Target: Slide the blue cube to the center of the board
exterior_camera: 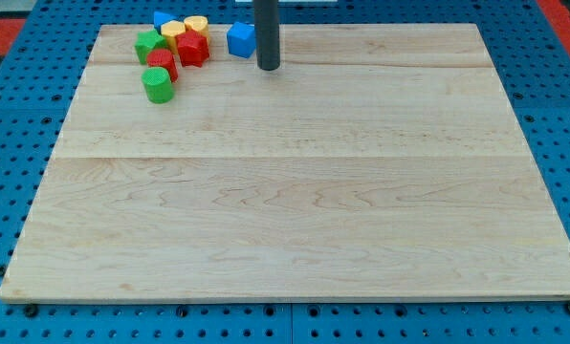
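The blue cube (241, 39) sits on the wooden board (295, 191) near the view's top edge, left of centre. My tip (268, 67) rests on the board just to the cube's right and slightly below it, close to it; I cannot tell if they touch. The rod rises straight up out of the view's top.
A cluster of blocks lies at the view's top left: a green block (149, 44), a green cylinder (158, 85), two red blocks (192, 49) (162, 63), two yellow blocks (174, 32) (196, 24) and another blue block (161, 18). A blue pegboard (8, 143) surrounds the board.
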